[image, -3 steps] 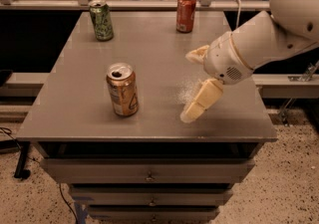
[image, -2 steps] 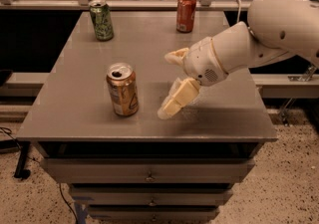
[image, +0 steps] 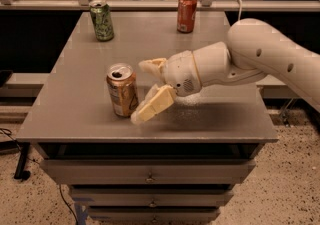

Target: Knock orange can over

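Observation:
The orange can [image: 122, 90] stands upright on the grey table [image: 75, 119], left of centre near the front edge. It is golden-orange with a pale label patch and a silver top. My gripper [image: 142, 89] reaches in from the right on a white arm and sits right beside the can's right side. Its fingers [image: 154, 104] are spread apart, one low near the can's base and one higher behind it. The gripper holds nothing. I cannot tell whether the lower finger touches the can.
A green can [image: 101, 20] stands at the table's back left. A red-orange can [image: 186, 12] stands at the back centre. Drawers sit under the table top. A railing runs behind the table.
My gripper has moved left across the table, from well right of the orange can to right beside it. The can still stands upright in the same spot.

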`<state>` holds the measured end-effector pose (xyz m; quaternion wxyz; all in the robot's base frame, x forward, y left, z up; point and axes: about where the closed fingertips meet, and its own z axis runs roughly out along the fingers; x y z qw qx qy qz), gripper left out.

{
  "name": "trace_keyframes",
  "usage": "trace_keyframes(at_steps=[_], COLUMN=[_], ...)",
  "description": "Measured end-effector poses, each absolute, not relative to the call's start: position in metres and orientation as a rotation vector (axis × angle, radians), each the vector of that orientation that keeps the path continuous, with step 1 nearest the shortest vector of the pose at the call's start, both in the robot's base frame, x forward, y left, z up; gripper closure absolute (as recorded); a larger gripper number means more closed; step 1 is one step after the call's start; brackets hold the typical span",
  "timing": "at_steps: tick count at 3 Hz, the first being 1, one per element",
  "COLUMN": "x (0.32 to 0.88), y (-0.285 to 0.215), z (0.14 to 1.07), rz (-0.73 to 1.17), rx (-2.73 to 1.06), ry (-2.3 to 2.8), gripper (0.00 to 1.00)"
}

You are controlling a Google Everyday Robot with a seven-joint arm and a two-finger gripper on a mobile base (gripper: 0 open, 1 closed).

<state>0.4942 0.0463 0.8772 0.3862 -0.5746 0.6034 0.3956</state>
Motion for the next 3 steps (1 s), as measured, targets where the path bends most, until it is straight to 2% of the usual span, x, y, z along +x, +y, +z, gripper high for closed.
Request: trace_keyframes(at_steps=[1, 2, 3], x=[0.483, 0.480, 0.492], y=[0.076, 0.097, 0.094], z=[0.881, 0.888, 0.892], rz=[1.112, 1.136, 1.082], rx=[-1.432, -1.422, -1.413], ry=[1.453, 1.379, 1.361], gripper=[0.16, 0.35, 0.59])
